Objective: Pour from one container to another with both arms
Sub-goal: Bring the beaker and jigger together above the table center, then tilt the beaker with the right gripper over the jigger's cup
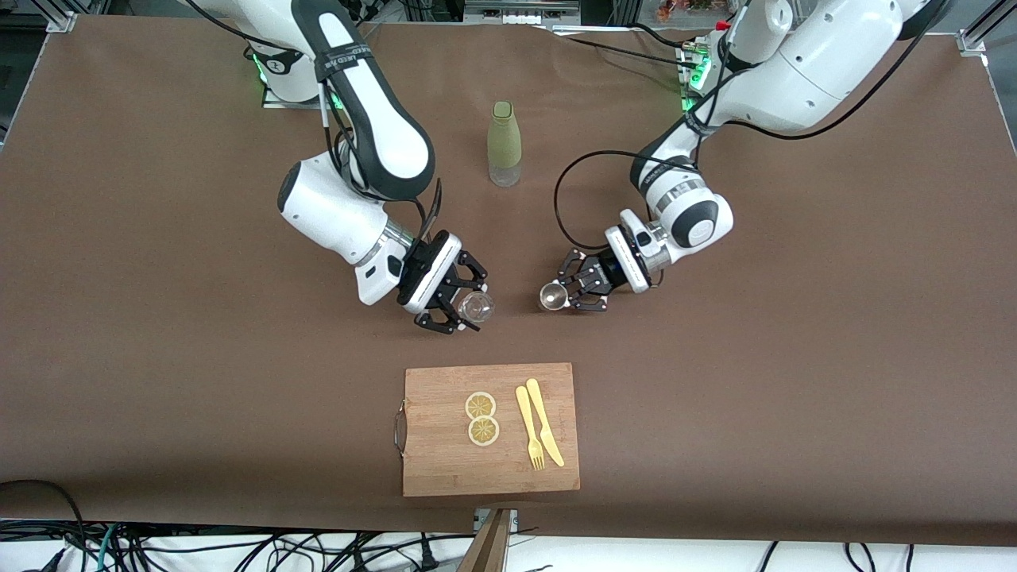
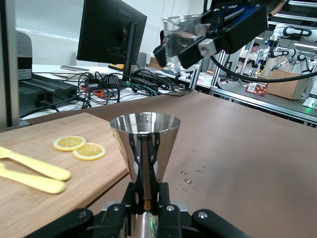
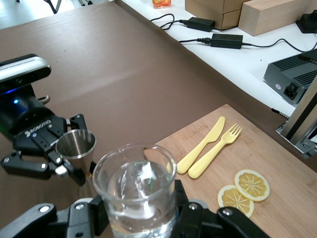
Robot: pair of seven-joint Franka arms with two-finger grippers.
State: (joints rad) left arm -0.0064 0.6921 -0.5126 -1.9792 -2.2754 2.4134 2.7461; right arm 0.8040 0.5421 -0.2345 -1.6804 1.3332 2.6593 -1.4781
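**Cup and jigger held apart over bare table, mouths not yet lined up**

Front view: the right pincer (image 1: 459, 311), just left of the frame's middle, is clenched on the glass cup (image 1: 477, 307). The left pincer (image 1: 574, 292), just right of middle, is clenched on the metal jigger (image 1: 551, 296), whose mouth faces up at the camera. The two vessels are seen side by side at nearly the same height in the frame, with a strip of bare table (image 1: 794, 357) between them. The jigger lies toward the left arm's end from the cup, so that gap is judged to be what the pour depends on. The cutting board (image 1: 445, 469) with lemon slices (image 1: 481, 418), fork (image 1: 529, 427) and knife (image 1: 545, 421) sits at lower centre, well apart from both pincers. The green bottle (image 1: 504, 143) stands at upper centre, also clear of them. Open room is left on all sides.

Left wrist view: the jigger is held upright at its narrow waist at bottom centre, its long axis vertical. The cup, gripped in the other arm's pincer, is seen at upper centre, higher than the jigger's rim. A few droplets (image 2: 188, 176) are seen on the table at lower right of centre.

Right wrist view: the cup fills the bottom centre, roughly upright, with clear liquid inside. The jigger is seen at middle left, open mouth up, apart from the cup. A tilt of the cup toward the jigger is judged to need the rims brought close first, or liquid may fall on the table.
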